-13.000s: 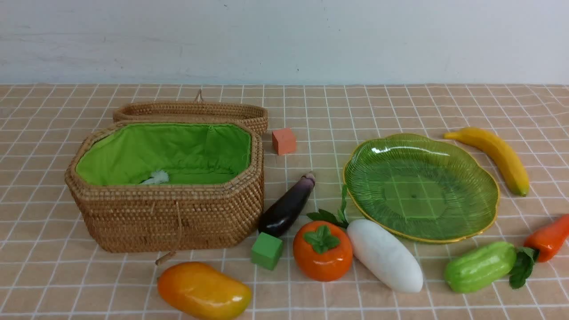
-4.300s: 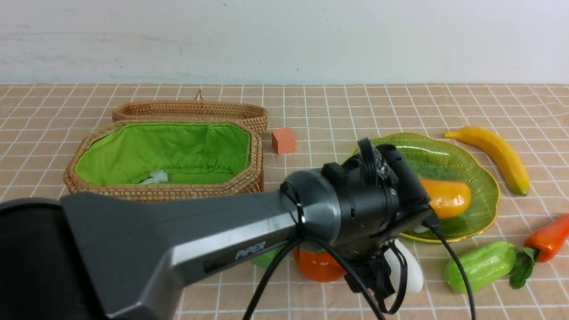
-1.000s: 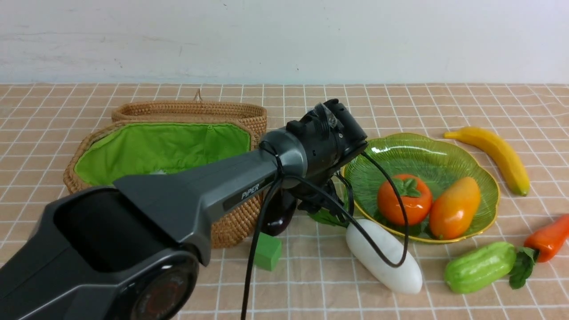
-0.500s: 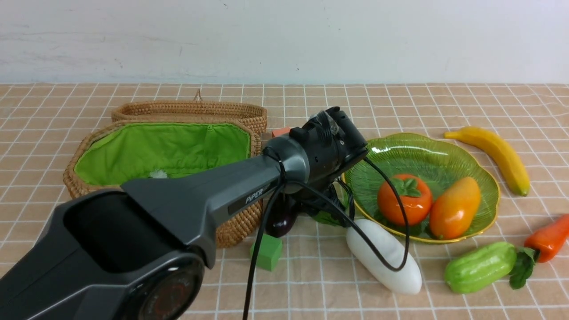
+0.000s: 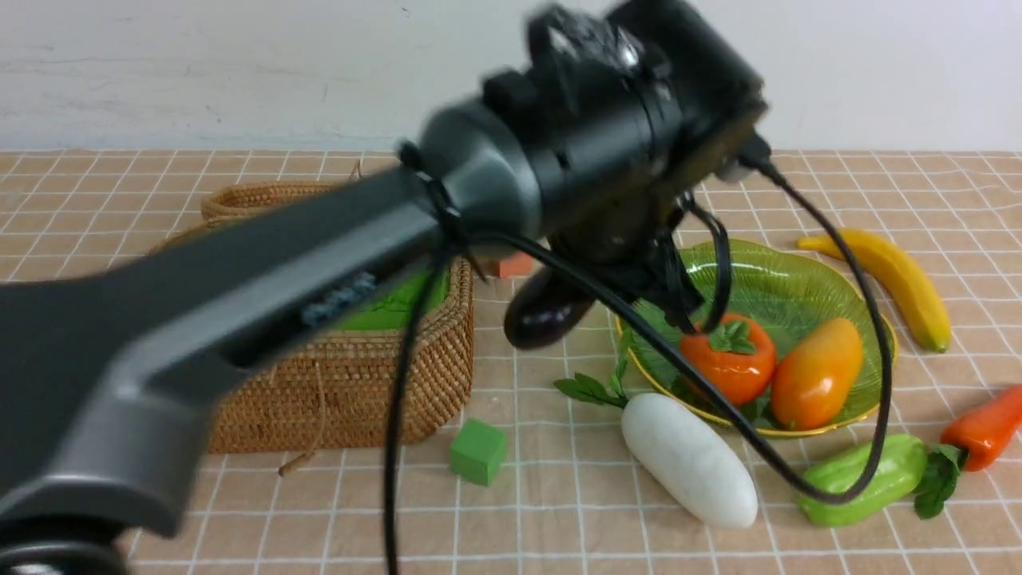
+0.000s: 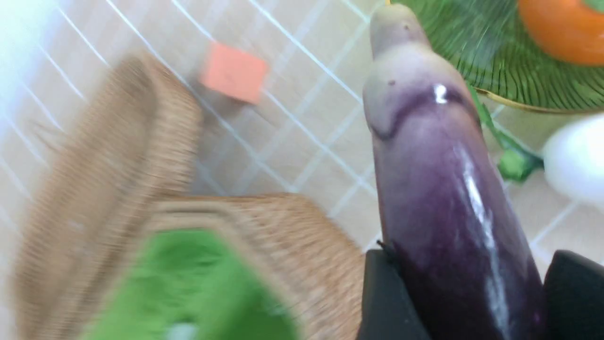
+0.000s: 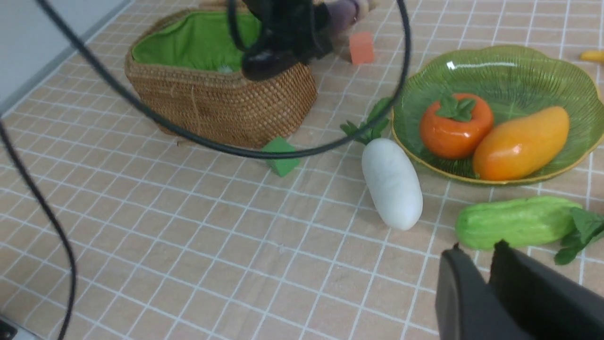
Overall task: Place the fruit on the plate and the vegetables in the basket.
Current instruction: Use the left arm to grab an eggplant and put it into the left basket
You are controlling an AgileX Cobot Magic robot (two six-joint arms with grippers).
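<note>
Left fingers (image 6: 387, 302) (left wrist view): part-open, clamped around middle of eggplant (image 6: 439, 189), held off the bench (image 6: 302, 118) beside basket (image 6: 292, 226) corner.
Right fingers (image 7: 462, 302) (right wrist view): nearly together, empty, high above the bench.
Done (front view): persimmon (image 5: 730, 367), mango (image 5: 816, 371) on plate (image 5: 798, 275).
To do (front view): eggplant mid-air by basket; banana (image 5: 894, 279), radish (image 5: 691, 459), cucumber, pepper (image 5: 986, 423) on bench.

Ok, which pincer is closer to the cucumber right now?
Right. The right pincer is high up on the cucumber's side, holding nothing. The left pincer is farther off, holding the eggplant in the air by the basket.
</note>
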